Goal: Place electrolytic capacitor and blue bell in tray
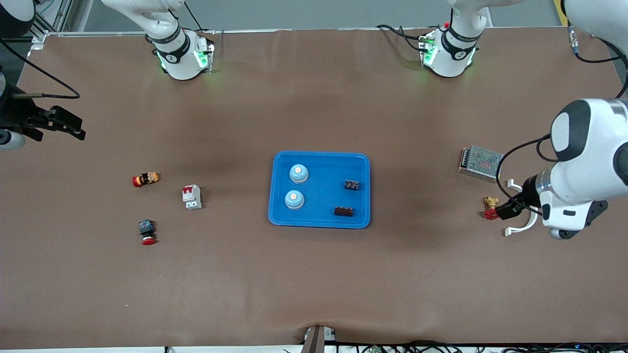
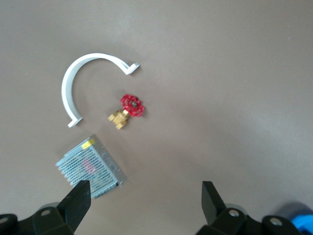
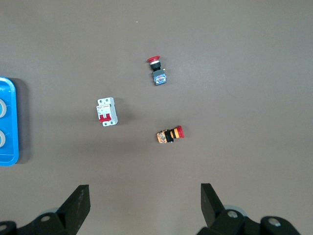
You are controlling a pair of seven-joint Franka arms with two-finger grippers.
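**Tray loaded, right arm drawn back**

Brown matting was seen covering the table [image 1: 314,294], with the tray [image 1: 279,215] lying near its middle. Two blue bells [image 1: 298,173] were found inside the tray at the end toward the right arm, one nearer the front camera than the other. Two small dark components [image 1: 352,185], judged to be the electrolytic capacitors, were seen at the tray's end toward the left arm. The placing was therefore judged complete, with nothing of the task left outside the tray.

The left claw [image 2: 144,203] was held spread and empty over the left arm's end of the table, above a mesh-cased power supply [image 2: 89,168], a red-handled brass valve [image 2: 128,111] and a white curved clip [image 2: 78,81]. The right claw [image 3: 144,203] was likewise held spread and empty over the right arm's end, above a circuit breaker [image 3: 106,111], a red push button [image 3: 157,71] and an orange-banded switch [image 3: 169,135].

No brand, label or writing could be read on anything.
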